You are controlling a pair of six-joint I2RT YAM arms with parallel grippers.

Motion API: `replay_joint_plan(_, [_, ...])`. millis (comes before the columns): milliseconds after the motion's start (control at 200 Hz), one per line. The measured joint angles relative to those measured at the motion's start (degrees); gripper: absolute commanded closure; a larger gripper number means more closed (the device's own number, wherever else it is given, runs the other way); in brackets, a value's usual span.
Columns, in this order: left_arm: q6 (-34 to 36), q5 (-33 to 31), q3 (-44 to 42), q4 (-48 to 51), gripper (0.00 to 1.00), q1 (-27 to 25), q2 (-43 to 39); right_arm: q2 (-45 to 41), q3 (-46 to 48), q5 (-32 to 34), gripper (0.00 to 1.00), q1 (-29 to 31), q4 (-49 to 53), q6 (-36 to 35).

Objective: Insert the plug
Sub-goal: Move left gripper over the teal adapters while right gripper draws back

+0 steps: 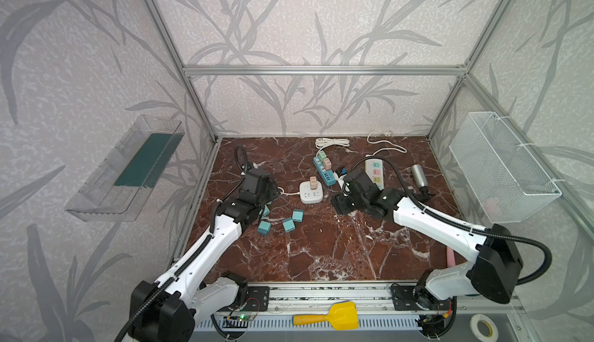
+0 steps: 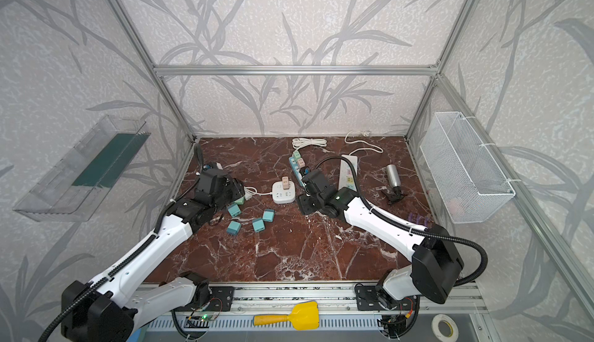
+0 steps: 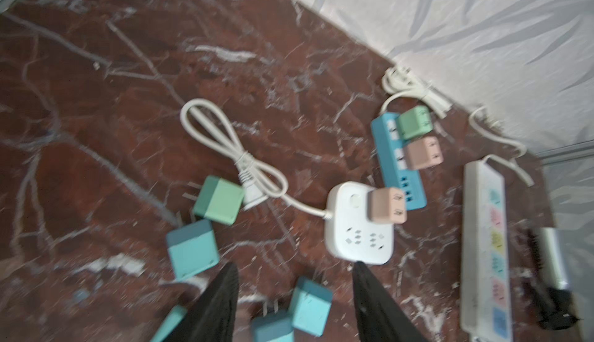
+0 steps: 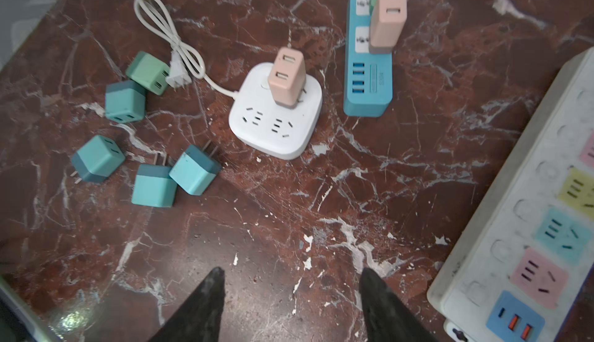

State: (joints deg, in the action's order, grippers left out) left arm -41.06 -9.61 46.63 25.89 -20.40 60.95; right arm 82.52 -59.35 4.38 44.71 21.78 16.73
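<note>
Light-teal cube plug (image 3: 310, 305) lies on side under gap of left gripper (image 3: 295, 264). Jaws moderately apart, holding nothing. Prongs flat along red marble tabletop (image 4: 289, 228), pointing ahead toward white square socket block (image 3: 358, 228) just beyond fingertips. Left arm judged nearer. Right gripper (image 4: 291, 270) spread wide, empty, plugs well ahead. Other teal cube plugs (image 3: 193, 250) crowd alongside. Pink plug (image 3: 387, 205) already fills one socket.

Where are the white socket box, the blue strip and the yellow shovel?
white socket box (image 4: 268, 142): right wrist view, top face
blue strip (image 4: 368, 99): right wrist view, USB end
yellow shovel (image 1: 345, 316): a top view, blade
</note>
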Motion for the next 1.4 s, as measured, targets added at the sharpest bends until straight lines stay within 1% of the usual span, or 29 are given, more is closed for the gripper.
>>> replay_joint_plan(100, [-0.3,-1.9,-3.3,5.3,0.41,0.0,-1.7,0.0,3.6,-0.5,0.33,0.0,-2.3,0.5])
replay_joint_plan(190, [-0.8,-2.6,-5.1,8.4,0.38,0.0,-2.1,-0.5,7.2,-1.5,0.31,0.0,-6.6,0.7])
replay_joint_plan(280, [-0.8,-2.6,-6.2,9.7,0.35,0.0,-1.6,-1.6,10.8,-1.7,0.27,0.0,-9.9,0.8])
replay_joint_plan(350, [-0.5,-2.0,-7.2,9.7,0.31,0.0,-0.6,-2.4,12.6,-1.7,0.22,0.0,-11.7,0.7])
replay_joint_plan(490, [0.3,-0.4,-9.7,9.4,0.29,0.0,3.2,-4.4,15.5,-1.3,0.17,-0.3,-15.6,1.0])
replay_joint_plan(715, [1.7,1.0,-10.1,8.8,0.24,0.0,9.4,-6.7,18.9,-1.9,0.16,-3.1,-18.8,2.8])
replay_joint_plan(1005, [3.5,4.3,-9.4,4.9,0.24,-0.1,18.5,-7.6,19.4,-2.0,0.15,-4.4,-19.4,3.4])
replay_joint_plan(1070, [3.5,5.2,-8.7,4.6,0.24,-0.4,18.9,-7.6,19.4,-2.0,0.15,-4.4,-19.5,3.4])
replay_joint_plan(1190, [2.9,5.9,-8.1,4.5,0.24,-2.6,18.8,-7.6,19.4,-2.1,0.15,-4.5,-19.6,3.4])
replay_joint_plan(1400, [1.0,6.9,-8.0,4.9,0.24,-6.0,16.9,-7.6,19.4,-2.1,0.15,-4.6,-19.6,3.4])
